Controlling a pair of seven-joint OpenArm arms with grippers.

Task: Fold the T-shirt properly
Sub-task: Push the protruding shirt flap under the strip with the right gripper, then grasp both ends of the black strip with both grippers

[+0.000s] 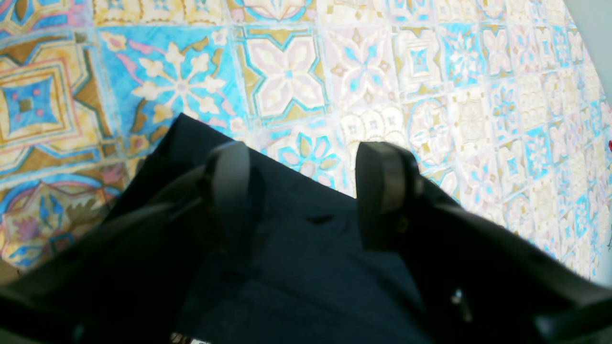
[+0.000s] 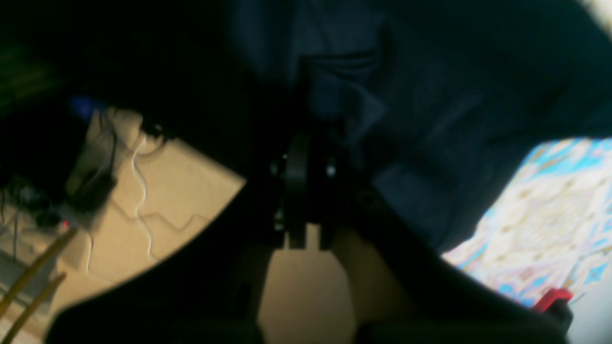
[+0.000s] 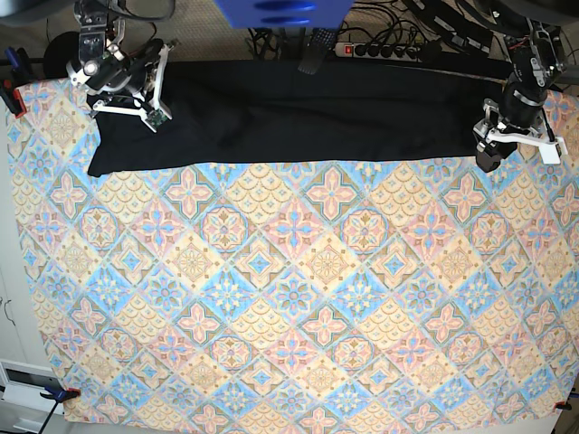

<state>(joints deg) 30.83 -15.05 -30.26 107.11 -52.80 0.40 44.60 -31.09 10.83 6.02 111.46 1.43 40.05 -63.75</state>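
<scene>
The black T-shirt (image 3: pixel 308 117) lies as a long flat band along the far edge of the patterned tablecloth (image 3: pixel 289 298). At its right end in the base view, my left gripper (image 3: pixel 490 152) hovers open. In the left wrist view its two fingers (image 1: pixel 382 191) stand wide apart over a corner of the T-shirt (image 1: pixel 296 267), with nothing pinched between them. At the band's other end my right gripper (image 3: pixel 145 108) is shut. The right wrist view shows its fingertips (image 2: pixel 311 143) pressed together, with dark folds of the T-shirt (image 2: pixel 430 95) bunched at them.
A power strip with cables (image 3: pixel 380 45) lies on the floor beyond the far table edge. A red clamp (image 3: pixel 11 95) holds the cloth at the left edge, and a black clamp (image 3: pixel 59 393) with a red tip holds it at the near left corner. A blue object (image 3: pixel 280 11) hangs above the far edge.
</scene>
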